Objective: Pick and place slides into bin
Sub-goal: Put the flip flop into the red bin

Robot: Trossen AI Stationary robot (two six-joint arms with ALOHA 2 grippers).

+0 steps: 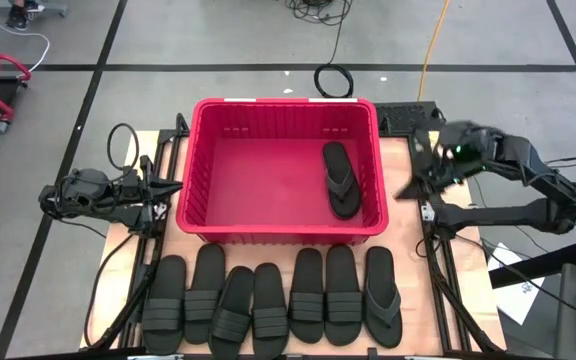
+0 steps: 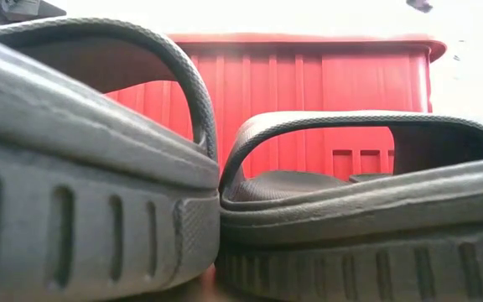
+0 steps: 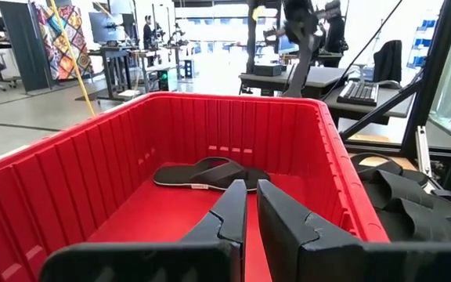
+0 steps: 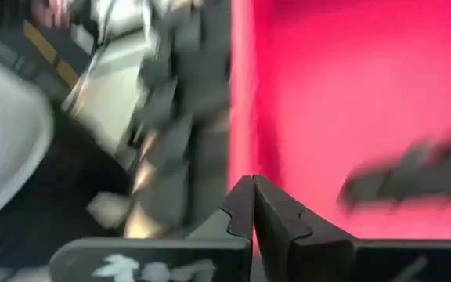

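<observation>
The red bin [image 1: 200,160] stands at the table's middle. One black thong slide [image 1: 340,178] lies flat on the bin's floor by its right wall; it also shows in the left wrist view [image 3: 210,174]. Several black slides [image 1: 278,300] lie side by side in a row on the table in front of the bin, the rightmost one a thong slide [image 1: 382,297]. My left gripper [image 1: 173,187] is shut and empty just outside the bin's left wall. My right gripper [image 1: 404,192] is shut and empty, off the bin's right wall.
In the low view two band slides [image 2: 74,168] [image 2: 367,210] fill the near foreground, with the bin's wall [image 2: 309,75] behind them. A black cable coil [image 1: 334,80] lies on the floor beyond the table. Metal frame rails run along both table sides.
</observation>
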